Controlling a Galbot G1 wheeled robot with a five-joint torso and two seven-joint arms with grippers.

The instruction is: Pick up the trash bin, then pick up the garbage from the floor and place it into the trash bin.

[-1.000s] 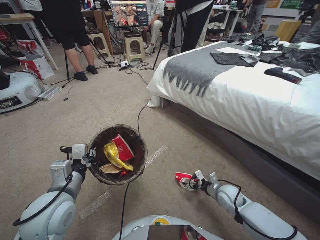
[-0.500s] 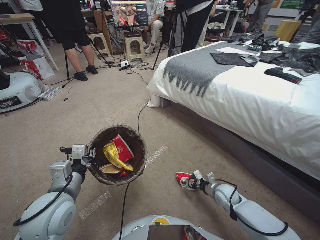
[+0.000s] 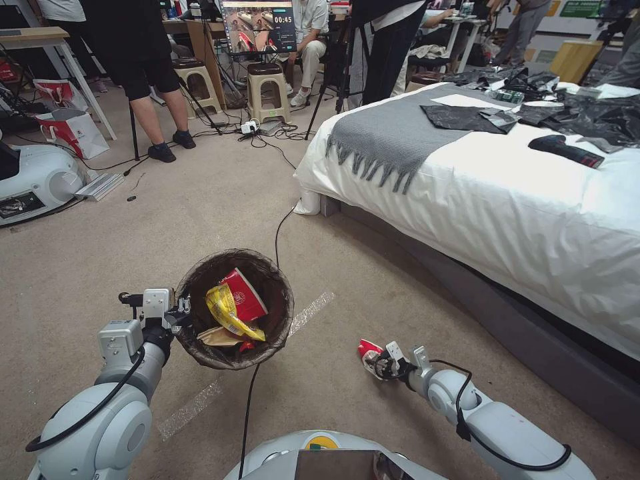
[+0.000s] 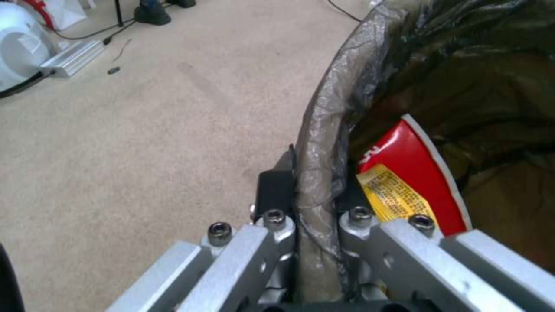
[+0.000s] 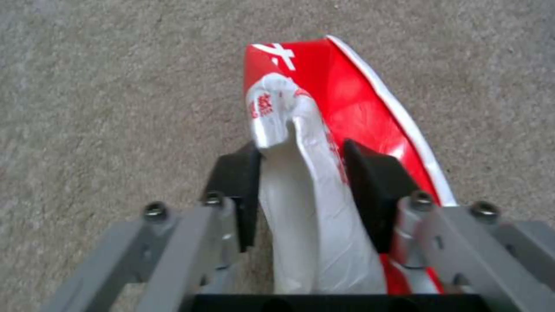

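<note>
The right pincer (image 3: 381,361) is closing on a crushed red-white carton (image 5: 324,143), its black pads (image 5: 370,190) on either side of the white crumpled part while the carton's long axis runs straight out ahead between them, low over the carpeted floor (image 3: 220,213). The trash bin (image 3: 235,308) hangs off the floor to the robot's left of that carton and a little farther forward, its bag-lined rim pinched by the clenched left pincer (image 4: 315,216), with a yellow wrapper (image 3: 227,312) and a red cup (image 3: 245,295) already inside. So the carton's path to the bin runs leftward and upward over the near rim, and I judge the right arm must raise it clear of that rim first.
</note>
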